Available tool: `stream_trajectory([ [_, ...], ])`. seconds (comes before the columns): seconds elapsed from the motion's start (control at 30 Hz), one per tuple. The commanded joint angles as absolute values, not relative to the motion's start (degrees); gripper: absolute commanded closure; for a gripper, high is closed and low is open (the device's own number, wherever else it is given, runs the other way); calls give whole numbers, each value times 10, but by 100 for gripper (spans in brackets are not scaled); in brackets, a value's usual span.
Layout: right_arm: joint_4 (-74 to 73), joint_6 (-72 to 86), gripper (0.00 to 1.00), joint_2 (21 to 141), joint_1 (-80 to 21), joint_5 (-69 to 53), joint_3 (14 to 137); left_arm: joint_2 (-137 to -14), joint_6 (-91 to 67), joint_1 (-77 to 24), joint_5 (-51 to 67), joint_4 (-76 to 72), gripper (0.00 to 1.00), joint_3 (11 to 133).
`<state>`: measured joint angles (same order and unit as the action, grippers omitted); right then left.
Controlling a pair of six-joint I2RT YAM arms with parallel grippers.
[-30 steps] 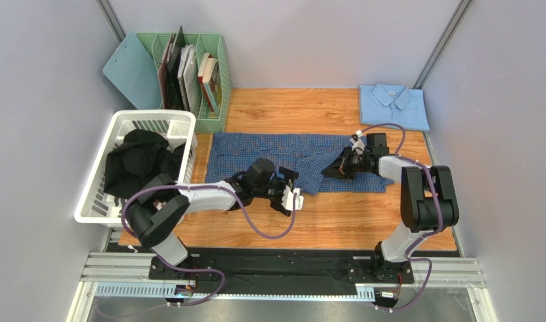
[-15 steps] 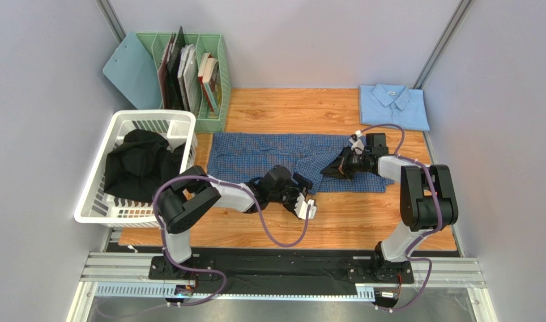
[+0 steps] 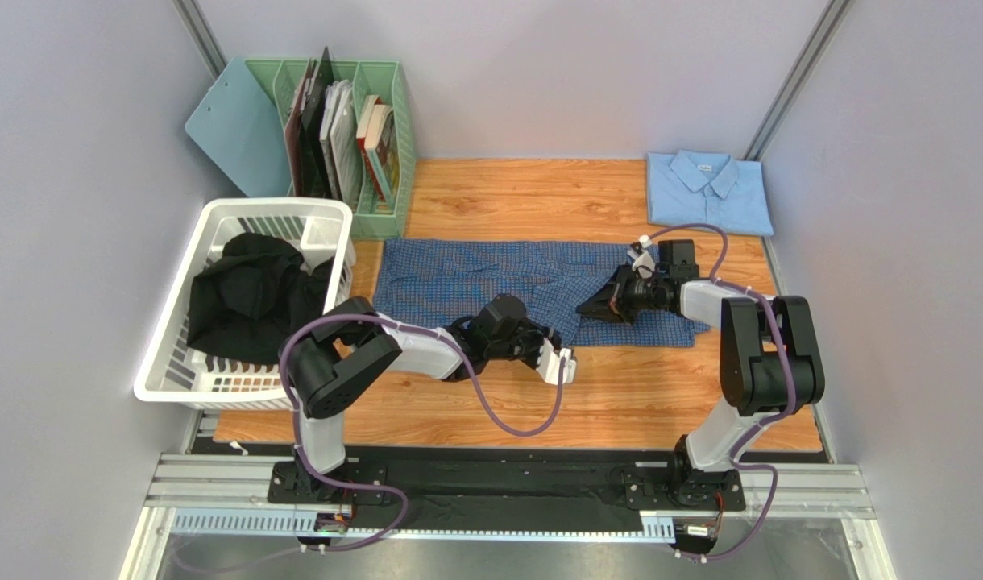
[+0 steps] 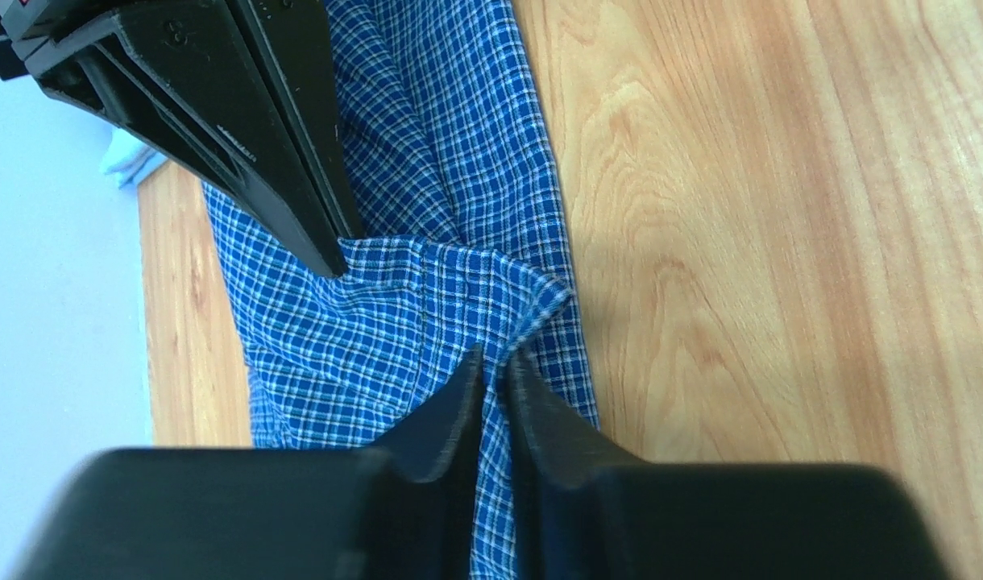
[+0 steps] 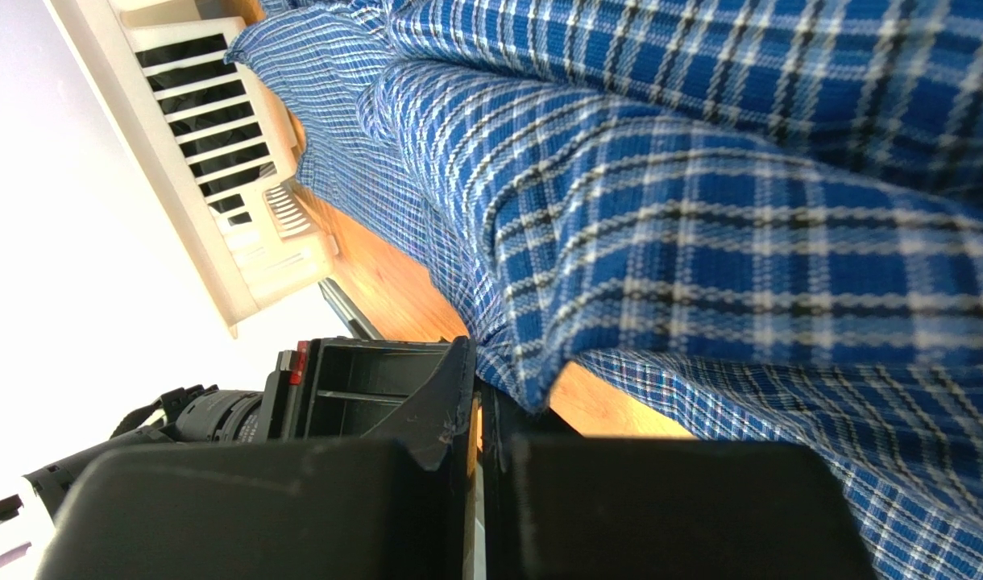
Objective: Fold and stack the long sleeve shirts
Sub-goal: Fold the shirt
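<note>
checked shirt [image 3: 460, 276] | left fingers [image 4: 442, 435] pinched on its edge | right fingers [image 5: 442, 417] clamp a fold (both nearly closed)

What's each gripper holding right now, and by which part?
Both hold the checked shirt. The left gripper pinches a bunched corner of its near edge; the right gripper is shut on a fold toward its right end.

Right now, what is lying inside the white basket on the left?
The white basket holds a heap of black clothing. Whatever lies beneath the heap is covered, and the number of pieces cannot be told.
</note>
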<state>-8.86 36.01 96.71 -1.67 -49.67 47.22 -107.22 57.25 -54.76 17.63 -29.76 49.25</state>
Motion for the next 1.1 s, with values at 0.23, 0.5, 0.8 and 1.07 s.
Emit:
stream_trajectory([
  [0.23, -83, 351, 98, 964, -14, -516, 488, -1018, 493, -535, 207, -172, 100, 574],
  [0.5, -310, 116, 63, 953, 21, -548, 578, -998, 394, -475, 324, -26, 100, 669],
  [0.8, -446, -186, 33, 846, 34, -532, 624, -1030, 343, -426, 424, 61, 100, 740],
  [1.07, -239, -344, 29, 727, -55, -483, 534, -1034, 334, -420, 449, 77, 100, 756],
])
